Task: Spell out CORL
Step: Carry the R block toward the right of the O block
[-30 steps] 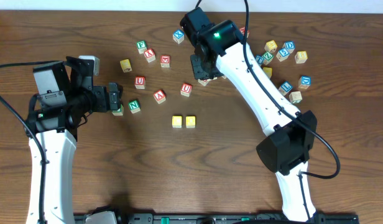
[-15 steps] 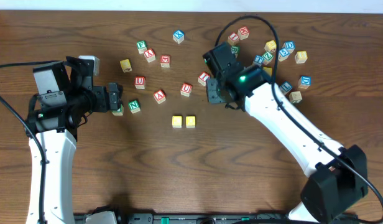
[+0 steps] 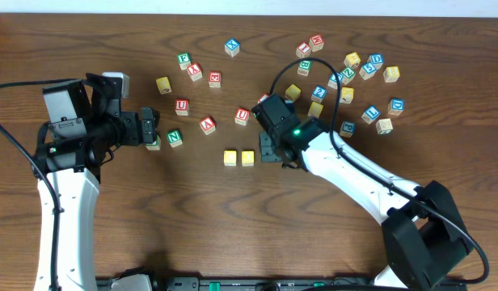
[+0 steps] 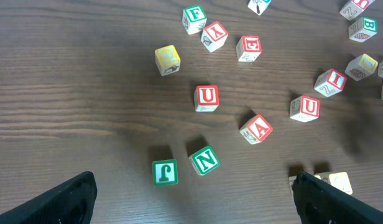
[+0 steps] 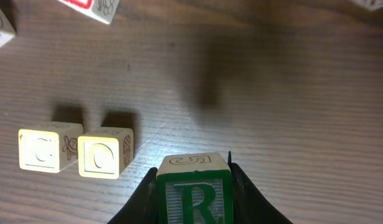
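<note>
Two yellow blocks, C (image 5: 38, 149) and O (image 5: 101, 154), sit side by side on the table; they also show in the overhead view (image 3: 230, 158) (image 3: 247, 158). My right gripper (image 5: 194, 186) is shut on a green R block (image 5: 193, 194), held just right of the O block and slightly above the table. In the overhead view the right gripper (image 3: 273, 149) hides the R block. My left gripper (image 4: 191, 199) is open and empty, hovering over a green J block (image 4: 165, 172) and a green N block (image 4: 204, 160). I cannot pick out an L block for certain.
Red U (image 3: 182, 105), A (image 3: 207, 124) and U (image 3: 242, 116) blocks lie behind the row. A cluster of several mixed blocks (image 3: 362, 69) fills the back right. More blocks (image 3: 194, 71) lie at the back left. The left arm (image 3: 67, 129) stands at the left.
My right gripper has swung from the back block cluster toward the front, carrying the R block to just right of the C and O blocks. The left arm has not moved.
</note>
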`<state>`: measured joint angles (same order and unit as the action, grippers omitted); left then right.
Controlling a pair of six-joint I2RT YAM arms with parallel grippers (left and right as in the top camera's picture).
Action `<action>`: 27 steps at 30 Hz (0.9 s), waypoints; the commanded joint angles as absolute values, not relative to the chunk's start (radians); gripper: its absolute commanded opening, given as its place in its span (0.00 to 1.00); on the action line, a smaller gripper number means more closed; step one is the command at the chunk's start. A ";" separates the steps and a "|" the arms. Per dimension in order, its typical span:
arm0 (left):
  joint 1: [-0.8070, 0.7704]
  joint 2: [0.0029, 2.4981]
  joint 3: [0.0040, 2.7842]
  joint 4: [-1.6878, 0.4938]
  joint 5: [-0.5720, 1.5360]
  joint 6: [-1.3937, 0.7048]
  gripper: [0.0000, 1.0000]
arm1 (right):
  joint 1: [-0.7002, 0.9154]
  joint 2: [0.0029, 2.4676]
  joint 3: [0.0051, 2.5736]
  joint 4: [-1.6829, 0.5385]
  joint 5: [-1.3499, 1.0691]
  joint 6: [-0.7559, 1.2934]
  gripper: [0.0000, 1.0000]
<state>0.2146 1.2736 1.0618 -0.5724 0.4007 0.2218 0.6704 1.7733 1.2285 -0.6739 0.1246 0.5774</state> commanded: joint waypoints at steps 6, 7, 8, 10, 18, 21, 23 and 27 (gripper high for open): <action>0.218 1.276 1.062 -0.572 0.399 0.232 0.99 | 0.714 1.779 1.168 -0.611 0.164 0.635 0.05; 0.218 1.276 1.062 -0.572 0.399 0.232 0.99 | 0.717 1.781 1.168 -0.610 0.167 0.636 0.04; 0.218 1.276 1.062 -0.572 0.399 0.232 0.99 | 0.718 1.783 1.168 -0.609 0.167 0.636 0.04; 0.218 1.276 1.062 -0.572 0.399 0.232 0.99 | 0.725 1.795 1.167 -0.606 0.177 0.655 0.04; 0.218 1.276 1.062 -0.572 0.399 0.232 0.99 | 0.748 1.872 1.166 -0.583 0.193 0.669 0.01; 0.218 1.276 1.062 -0.572 0.399 0.232 0.99 | 0.748 1.872 1.166 -0.577 0.193 0.669 0.02; 0.218 1.276 1.062 -0.572 0.399 0.232 0.99 | 0.748 1.873 1.166 -0.576 0.193 0.669 0.01; 0.218 1.276 1.062 -0.572 0.399 0.232 0.99 | 0.748 1.880 1.166 -0.563 0.192 0.669 0.02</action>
<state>0.2142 1.2736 1.0618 -0.5728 0.4007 0.2218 0.7395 1.8690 1.1698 -0.5724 0.1734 0.6476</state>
